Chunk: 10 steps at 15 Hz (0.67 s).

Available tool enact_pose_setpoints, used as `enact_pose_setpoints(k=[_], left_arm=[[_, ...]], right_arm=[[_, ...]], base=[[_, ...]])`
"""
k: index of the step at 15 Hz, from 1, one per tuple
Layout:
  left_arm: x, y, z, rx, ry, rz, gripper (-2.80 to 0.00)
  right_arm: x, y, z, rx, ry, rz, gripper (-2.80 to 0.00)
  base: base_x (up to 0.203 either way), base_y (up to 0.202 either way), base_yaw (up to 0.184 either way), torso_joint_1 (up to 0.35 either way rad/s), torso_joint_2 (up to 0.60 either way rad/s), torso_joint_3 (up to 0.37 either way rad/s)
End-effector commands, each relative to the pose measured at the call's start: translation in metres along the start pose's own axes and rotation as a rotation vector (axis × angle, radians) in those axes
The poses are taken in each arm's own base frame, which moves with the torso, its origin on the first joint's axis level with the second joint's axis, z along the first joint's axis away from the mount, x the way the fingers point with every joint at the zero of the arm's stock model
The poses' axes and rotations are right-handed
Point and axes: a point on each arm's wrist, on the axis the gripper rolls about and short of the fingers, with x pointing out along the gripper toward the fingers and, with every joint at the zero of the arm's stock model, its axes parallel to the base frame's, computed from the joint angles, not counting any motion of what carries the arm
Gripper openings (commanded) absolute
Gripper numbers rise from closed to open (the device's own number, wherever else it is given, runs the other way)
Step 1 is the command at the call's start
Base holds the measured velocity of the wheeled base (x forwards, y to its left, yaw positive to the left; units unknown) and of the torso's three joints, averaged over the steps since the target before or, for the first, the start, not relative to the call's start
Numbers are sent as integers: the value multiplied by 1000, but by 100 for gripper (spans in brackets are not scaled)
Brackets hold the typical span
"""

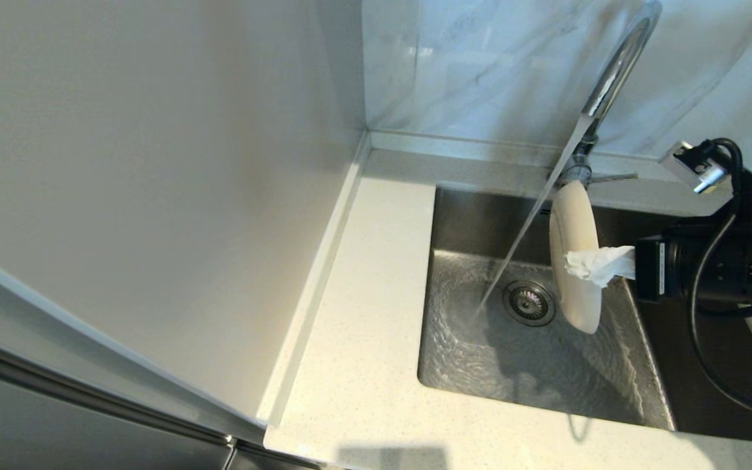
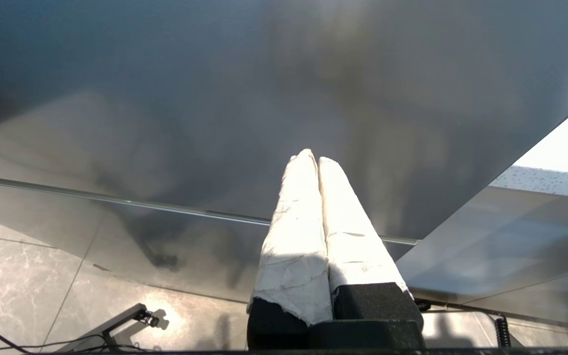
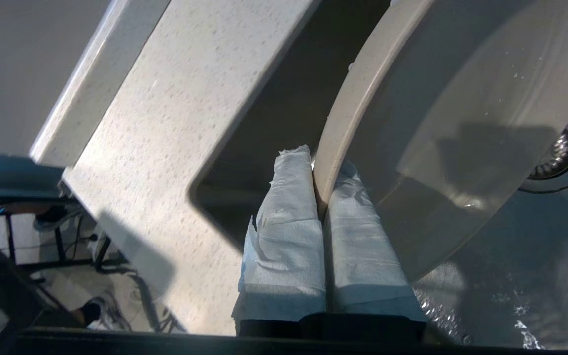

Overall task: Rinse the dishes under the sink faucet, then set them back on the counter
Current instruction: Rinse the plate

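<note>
Head view shows the right claw (image 1: 601, 264), its fingers wrapped in white tissue, reaching in from the right over the sink (image 1: 650, 398) and clamped on the rim of a cream-white round dish (image 1: 572, 228). That dish stands on edge, held upright above the basin, just right of the round drain strainer (image 1: 529, 302) and clear of the steel floor below it. Water falls in a slanting stream (image 1: 526, 235) from the chrome faucet (image 1: 617, 72) and lands on the sink floor beside the strainer, passing close to the left of the dish; whether it touches the dish cannot be told. Rippling water spreads across the basin floor. A thin lever handle (image 1: 614, 176) sticks out to the right from the faucet's base at the back of the sink. Off-white speckled tabletop (image 1: 363, 326) lies to the left of and in front of the basin, with grey-veined wall tiles (image 1: 480, 59) behind. Seen from the right wrist, the two wrapped fingers (image 3: 289, 222) pinch the dish's rim between them. Seen from the left wrist, the left claw (image 2: 313, 160) has its wrapped fingers pressed together on nothing, facing a grey panel (image 2: 215, 98) away from the sink.
</note>
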Motion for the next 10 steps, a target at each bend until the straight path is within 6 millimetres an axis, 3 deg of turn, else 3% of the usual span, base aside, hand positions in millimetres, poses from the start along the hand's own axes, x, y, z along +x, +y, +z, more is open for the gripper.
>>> enact_pose_setpoints(k=[1, 10], left_arm=[[0, 0, 0, -1, 1, 0, -280], [0, 0, 0, -1, 0, 0, -280]], right_arm=[[11, -4, 3, 5, 10, -12, -280], [29, -9, 25, -1, -23, -26, -280]], base=[[0, 0, 0, 0, 0, 0], [0, 0, 0, 0, 0, 0]])
